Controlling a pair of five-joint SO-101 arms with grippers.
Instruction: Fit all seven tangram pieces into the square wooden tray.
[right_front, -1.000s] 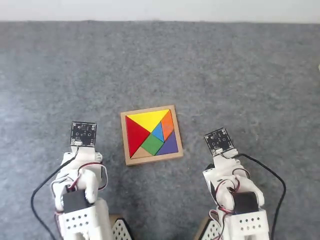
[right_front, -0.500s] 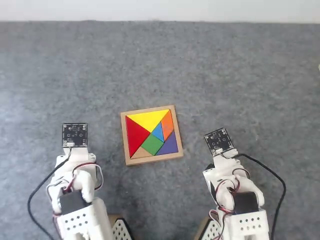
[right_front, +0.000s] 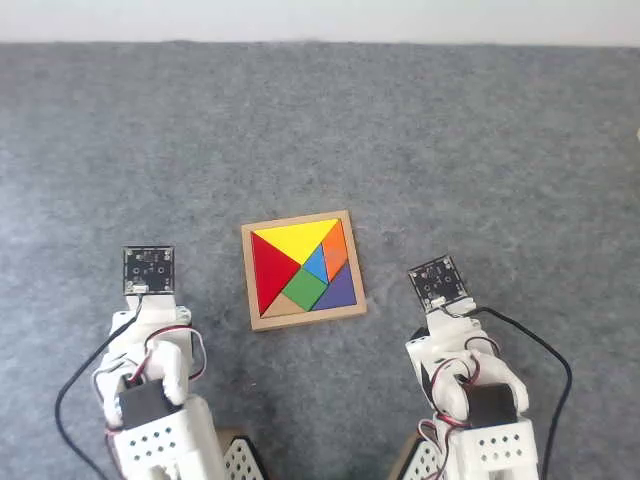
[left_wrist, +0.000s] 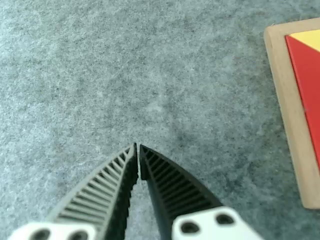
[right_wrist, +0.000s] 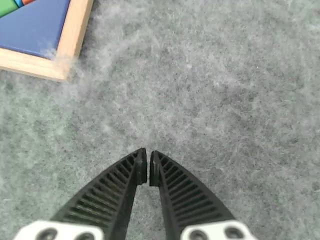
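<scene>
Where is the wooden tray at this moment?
In the high view the wooden tray lies mid-table on the grey mat, between the left gripper and the right gripper, with the tangram pieces inside it.

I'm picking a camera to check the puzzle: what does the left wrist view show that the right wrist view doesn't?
Left wrist view: the left gripper, shut above the grey mat, beside a tray edge with the red triangle and yellow piece. Right wrist view: the right gripper, shut, near a tray corner with the blue-violet piece and green piece. Shared: mat, wooden rim, empty grippers.
</scene>
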